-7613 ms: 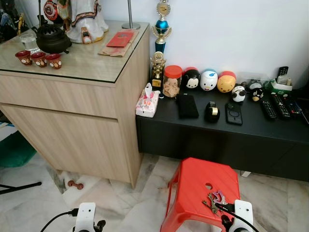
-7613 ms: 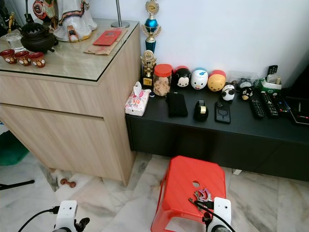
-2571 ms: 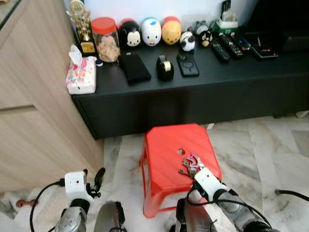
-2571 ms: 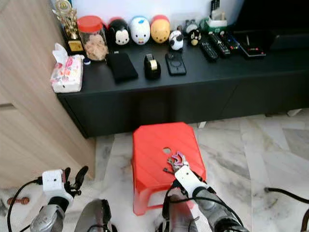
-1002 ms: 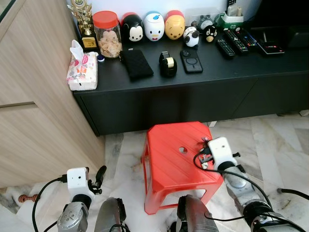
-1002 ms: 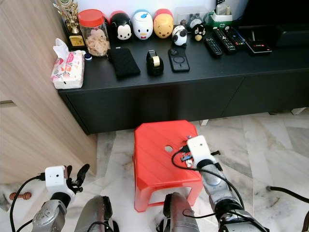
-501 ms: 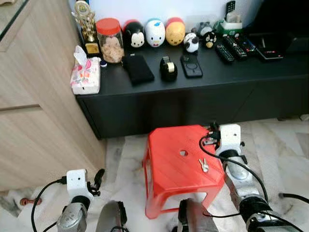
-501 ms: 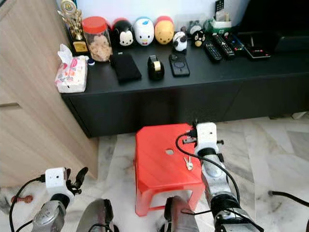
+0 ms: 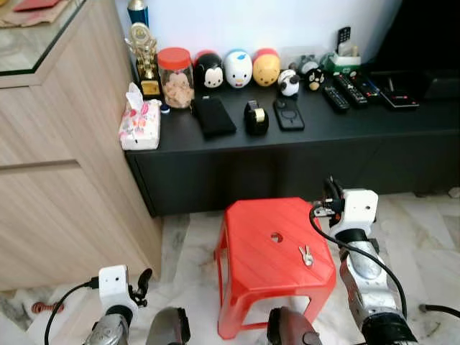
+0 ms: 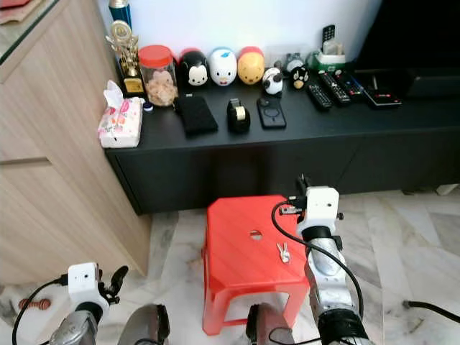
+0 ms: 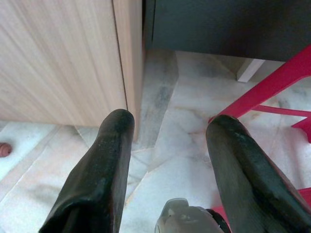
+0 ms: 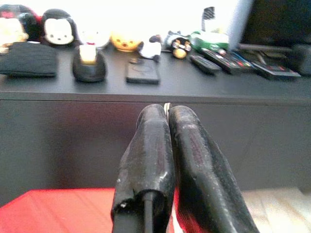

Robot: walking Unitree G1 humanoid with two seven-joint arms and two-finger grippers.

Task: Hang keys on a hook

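Two small keys (image 9: 305, 254) lay flat on the red stool (image 9: 259, 248), near its right edge, just right of the round hole in the seat. Right claw (image 9: 329, 192) was raised above the stool's back right corner, apart from the keys, white camera block at the wrist, black cable looped beside it. In the right wrist view its two black fingers (image 12: 148, 155) were pressed together, a thin sliver of something pale or metallic showing at the tips; could not tell what it was. Left claw (image 9: 144, 279) hung low by the floor at the left, beside the wooden cabinet (image 9: 65, 180); left wrist view showed its fingers (image 11: 104, 160) spread wide apart with nothing between them, over pale marble floor (image 11: 175, 121), with a red stool leg near.

Behind the stool ran a low black bench (image 9: 374, 118) against the white wall. On it, left to right: tissue pack (image 9: 139, 126), gold trophy (image 9: 147, 63), red-lidded jar (image 9: 176, 75), three round cartoon-character containers (image 9: 238, 67), black wallet-like case (image 9: 213, 116), tape dispenser (image 9: 256, 118), phone (image 9: 288, 113), two small panda-like figures (image 9: 289, 82), several remotes (image 9: 338, 90). No hook could be made out.
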